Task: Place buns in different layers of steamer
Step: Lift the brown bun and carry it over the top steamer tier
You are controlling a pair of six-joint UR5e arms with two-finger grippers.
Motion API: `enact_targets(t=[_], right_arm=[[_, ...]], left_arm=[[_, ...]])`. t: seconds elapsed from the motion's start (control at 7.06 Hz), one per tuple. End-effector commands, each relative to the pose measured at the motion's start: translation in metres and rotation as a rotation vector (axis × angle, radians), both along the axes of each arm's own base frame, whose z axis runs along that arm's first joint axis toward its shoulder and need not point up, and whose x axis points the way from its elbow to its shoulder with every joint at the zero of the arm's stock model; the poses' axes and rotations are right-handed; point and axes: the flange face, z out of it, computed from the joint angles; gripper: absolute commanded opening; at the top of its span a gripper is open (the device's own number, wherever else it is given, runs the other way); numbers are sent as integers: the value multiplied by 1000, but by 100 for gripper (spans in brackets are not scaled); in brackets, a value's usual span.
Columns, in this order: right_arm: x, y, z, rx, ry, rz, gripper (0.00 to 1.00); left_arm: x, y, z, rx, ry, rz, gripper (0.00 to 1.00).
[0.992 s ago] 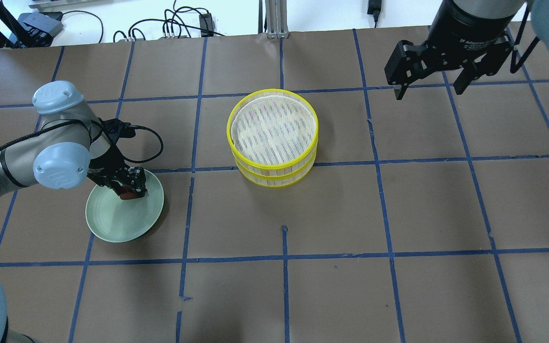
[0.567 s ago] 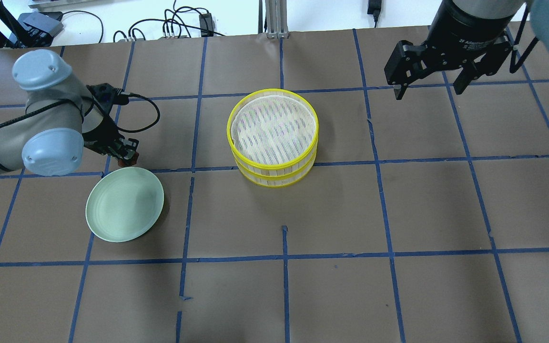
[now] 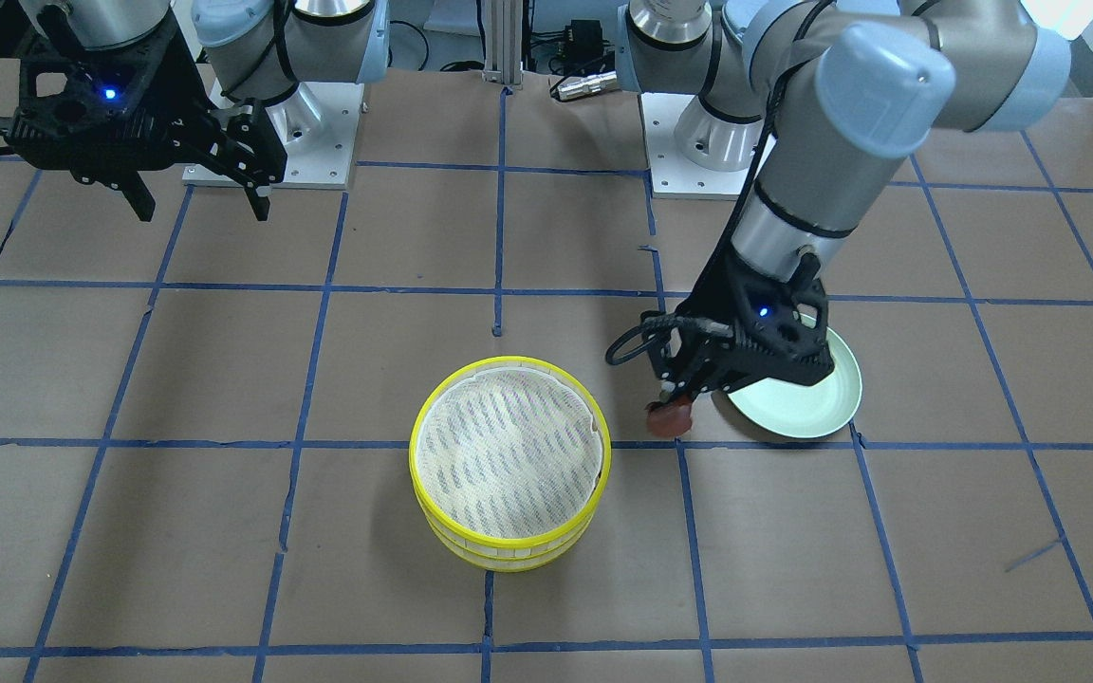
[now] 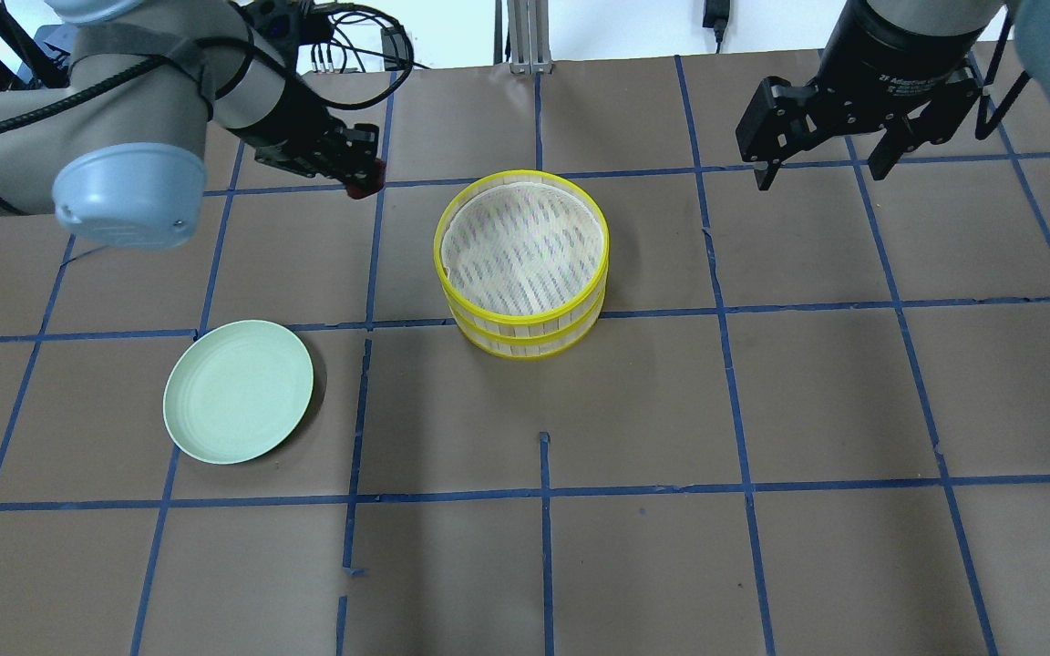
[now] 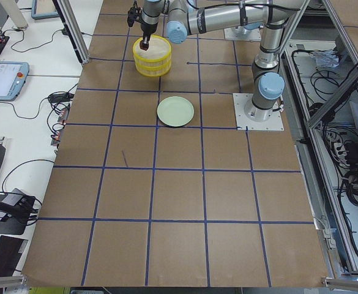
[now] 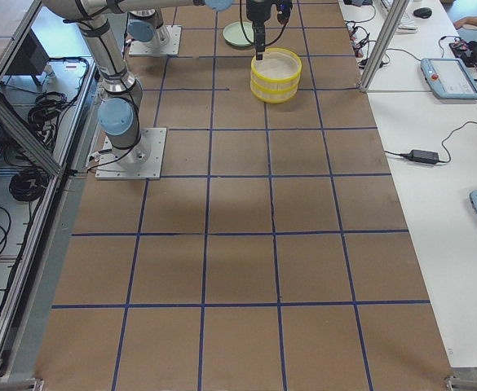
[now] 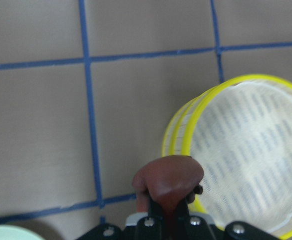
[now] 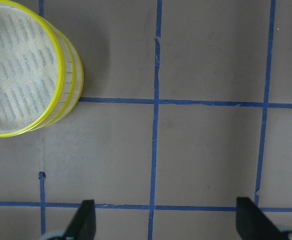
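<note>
Two steamer layers stand stacked mid-table, with yellow rims; the top mesh liner is bare. They also show in the front view and both wrist views. My left gripper is shut on the dark reddish-brown bun and holds it in the air just left of the stack. In the left wrist view the bun hangs beside the stack's rim. My right gripper is open and empty, high at the far right. The white bun is out of view.
A pale green plate lies bare on the table's near left, also seen in the front view. Blue tape lines grid the brown table. Cables and boxes lie beyond the far edge.
My left gripper lifted the reddish-brown bun off the green plate and carried it away and right, up to the steamer's left side. The plate is now bare. The right arm has not moved.
</note>
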Motion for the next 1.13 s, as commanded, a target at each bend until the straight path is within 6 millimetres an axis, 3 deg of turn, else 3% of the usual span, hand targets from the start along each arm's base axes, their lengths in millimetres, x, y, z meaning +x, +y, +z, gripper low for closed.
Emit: enact_targets(t=[0.0, 0.14, 0.28, 0.42, 0.71, 0.99], right_arm=[[0, 0, 0, -2, -1, 2, 100], [0, 0, 0, -2, 1, 0, 100], [0, 0, 0, 3, 1, 0, 100], [-3, -1, -1, 3, 1, -6, 100], [-1, 0, 0, -2, 1, 0, 100], [-1, 0, -1, 0, 1, 0, 100]], left_arm=[[-63, -17, -64, 0, 72, 25, 15], [-78, -11, -73, 15, 60, 14, 68], [-76, -8, -75, 15, 35, 21, 100], [-76, 0, -82, 31, 25, 19, 100], [-68, 8, -58, 2, -23, 29, 100], [-60, 12, -50, 51, -52, 38, 100]])
